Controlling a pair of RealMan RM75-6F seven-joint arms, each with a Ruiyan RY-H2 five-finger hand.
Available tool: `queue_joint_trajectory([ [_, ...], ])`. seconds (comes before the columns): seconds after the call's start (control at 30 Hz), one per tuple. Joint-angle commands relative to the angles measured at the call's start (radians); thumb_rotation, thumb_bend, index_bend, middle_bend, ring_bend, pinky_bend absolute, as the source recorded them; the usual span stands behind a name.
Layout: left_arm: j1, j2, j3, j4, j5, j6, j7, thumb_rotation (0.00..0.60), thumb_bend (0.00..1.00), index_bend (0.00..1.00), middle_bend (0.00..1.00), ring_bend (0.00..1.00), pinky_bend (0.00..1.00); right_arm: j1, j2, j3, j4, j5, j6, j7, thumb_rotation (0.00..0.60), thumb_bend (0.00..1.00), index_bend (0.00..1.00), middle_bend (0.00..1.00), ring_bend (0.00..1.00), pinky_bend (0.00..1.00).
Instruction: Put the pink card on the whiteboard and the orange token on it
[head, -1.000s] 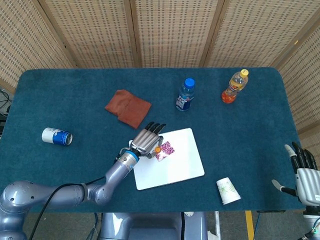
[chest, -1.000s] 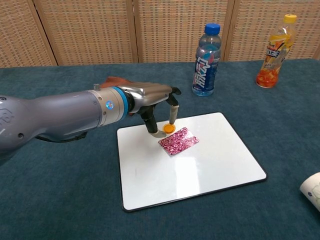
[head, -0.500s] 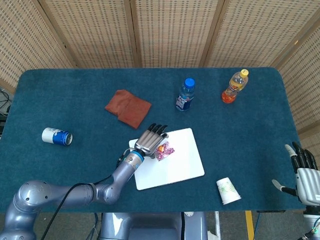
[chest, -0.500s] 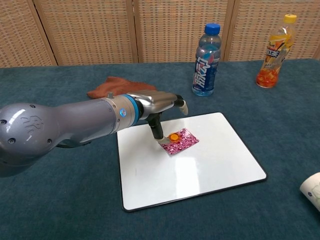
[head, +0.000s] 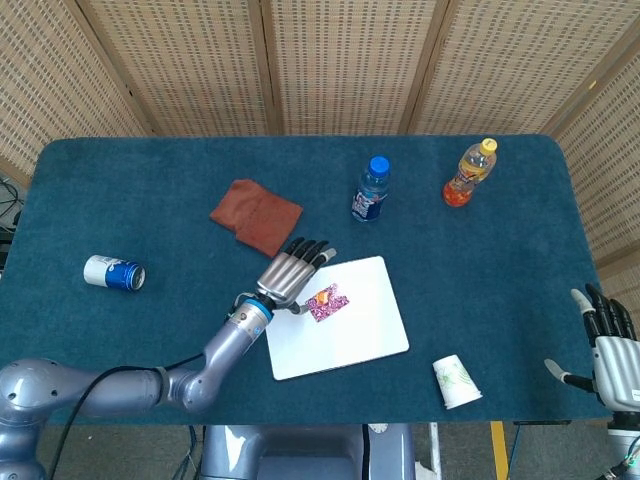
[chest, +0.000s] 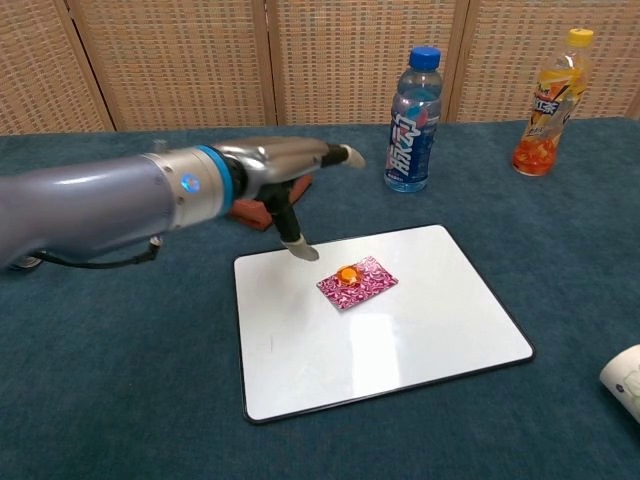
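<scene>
- Two hands show; the left hand hovers released, fingers spread, over the whiteboard's far-left corner.
- Orange token sits on the pink card, mid-whiteboard.
- Right hand, far right, hangs released and empty.

Counted on the table are two bottles (one blue-capped, one orange), one whiteboard, one pink card, one orange token, one brown cloth, one can and one paper cup.
</scene>
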Motion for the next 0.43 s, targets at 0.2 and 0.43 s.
queue_joint_trajectory([
  [0.2, 0.298, 0.365, 0.127, -0.25, 0.311, 0.269, -0.258, 0.6, 0.15, 0.0, 0.0, 0.0, 0.0, -0.003, -0.006, 0.0, -0.002, -0.003, 0.01, -0.016, 0.6, 0.05, 0.03, 0.0, 0.0, 0.0],
  [0.43, 0.558, 0.46, 0.266, -0.139, 0.496, 0.507, -0.51, 0.6, 0.0, 0.0, 0.0, 0.0, 0.0, -0.007, -0.01, 0.002, -0.006, -0.001, 0.018, -0.032, 0.6, 0.05, 0.03, 0.0, 0.0, 0.0],
])
